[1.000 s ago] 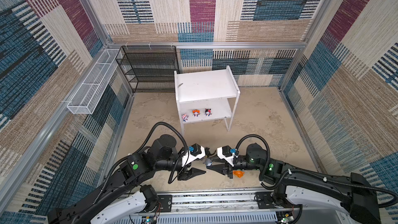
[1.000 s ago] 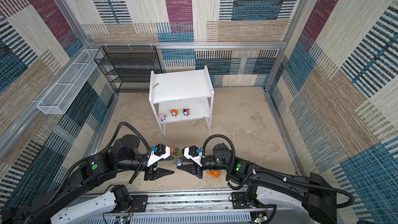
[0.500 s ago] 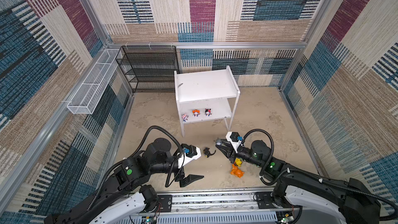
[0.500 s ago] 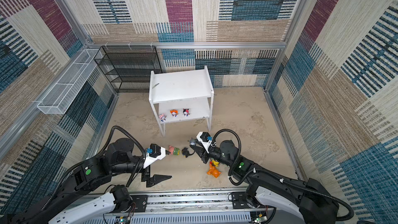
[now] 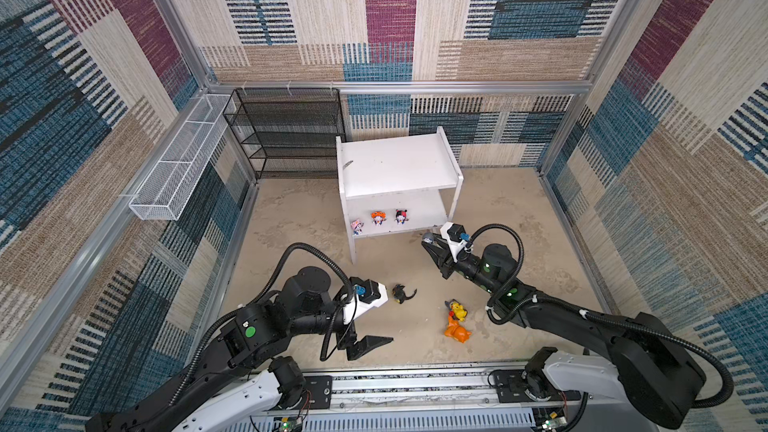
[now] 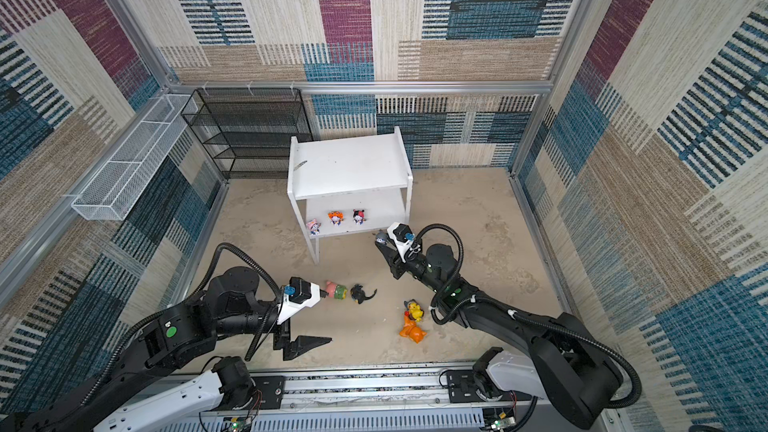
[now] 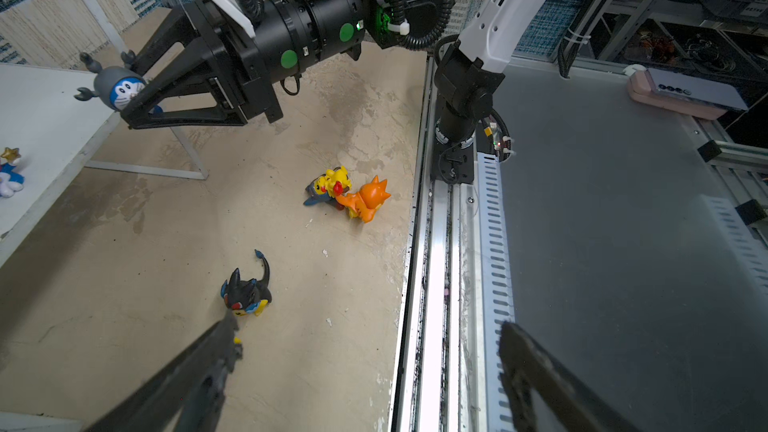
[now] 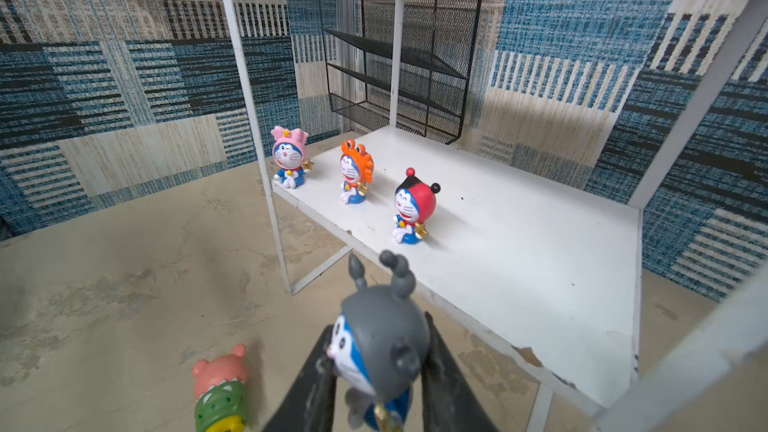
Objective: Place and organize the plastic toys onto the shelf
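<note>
At shelf [image 5: 399, 164] edge, right gripper [image 5: 430, 245] pinching grey-hooded figurine [image 8: 382, 338], left gripper [image 7: 370, 328] spread beside black toy [image 7: 247, 292]

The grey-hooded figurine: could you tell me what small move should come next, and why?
Probably ease the right gripper forward over the shelf's lower board: the grey-hooded figurine hangs just short of its front edge, with bare board beside the red-hooded figurine.

Upright on lower board of white shelf [image 5: 399, 164]: pink-hooded figurine [image 8: 289, 157], orange-hooded figurine [image 8: 355, 172], red-hooded figurine [image 8: 413, 205]. Gripped in mid-air near front edge: grey-hooded figurine [image 8: 382, 338]. On floor [image 5: 299, 218]: pink-and-green toy [image 6: 336, 290] lying, black-hooded toy [image 6: 360, 293], yellow toy [image 6: 414, 310] touching orange toy [image 6: 411, 332].
</note>
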You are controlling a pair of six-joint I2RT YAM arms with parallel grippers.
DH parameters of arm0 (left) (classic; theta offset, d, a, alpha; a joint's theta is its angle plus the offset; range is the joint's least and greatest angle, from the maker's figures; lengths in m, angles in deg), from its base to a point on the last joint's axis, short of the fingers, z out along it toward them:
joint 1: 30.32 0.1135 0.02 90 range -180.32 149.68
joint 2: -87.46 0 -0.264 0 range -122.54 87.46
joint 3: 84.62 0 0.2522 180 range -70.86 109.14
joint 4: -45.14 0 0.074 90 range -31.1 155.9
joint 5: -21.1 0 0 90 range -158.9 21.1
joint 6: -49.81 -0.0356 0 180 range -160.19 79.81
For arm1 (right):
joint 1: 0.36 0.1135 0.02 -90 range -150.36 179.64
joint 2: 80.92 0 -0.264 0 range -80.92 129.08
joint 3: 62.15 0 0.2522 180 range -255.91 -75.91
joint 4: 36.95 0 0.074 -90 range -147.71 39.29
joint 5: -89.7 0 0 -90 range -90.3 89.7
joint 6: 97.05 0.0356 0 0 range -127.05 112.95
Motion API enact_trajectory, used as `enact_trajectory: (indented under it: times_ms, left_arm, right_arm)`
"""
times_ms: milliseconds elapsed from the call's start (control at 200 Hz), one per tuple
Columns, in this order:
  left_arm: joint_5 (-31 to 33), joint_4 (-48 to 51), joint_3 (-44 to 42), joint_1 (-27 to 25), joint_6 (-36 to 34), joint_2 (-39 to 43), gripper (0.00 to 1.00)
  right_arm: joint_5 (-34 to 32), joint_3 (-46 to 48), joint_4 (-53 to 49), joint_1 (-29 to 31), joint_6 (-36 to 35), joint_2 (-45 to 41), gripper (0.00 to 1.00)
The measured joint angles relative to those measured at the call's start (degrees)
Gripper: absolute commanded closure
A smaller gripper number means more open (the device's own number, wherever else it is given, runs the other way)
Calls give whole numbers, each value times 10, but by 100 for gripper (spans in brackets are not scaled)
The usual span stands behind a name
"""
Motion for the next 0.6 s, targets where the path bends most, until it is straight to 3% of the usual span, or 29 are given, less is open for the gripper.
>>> enact_trajectory:
  times_ms: [601]
  left_arm:
    - [0,-1,-4,0,2,10,1]
  right_arm:
    - [0,-52,87,-29,-3,119,66]
